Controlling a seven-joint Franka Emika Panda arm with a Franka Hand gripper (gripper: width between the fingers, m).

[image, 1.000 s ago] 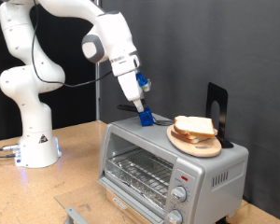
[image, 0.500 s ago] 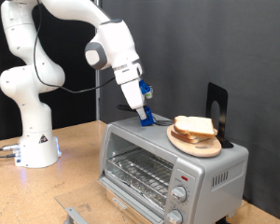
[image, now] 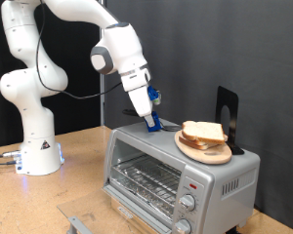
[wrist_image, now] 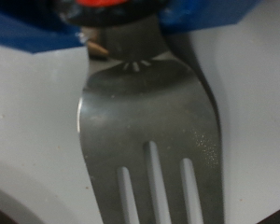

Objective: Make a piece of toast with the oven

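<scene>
- Gripper open around fork, above oven top
- Bread stack on plate beside it
- Oven door open

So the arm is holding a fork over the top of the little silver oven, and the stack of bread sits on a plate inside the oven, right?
Not quite. The gripper is open around the fork over the oven, not holding it, and the bread on its wooden plate sits on top of the oven, not inside. The exterior view shows only the wire rack inside the open oven.
</scene>
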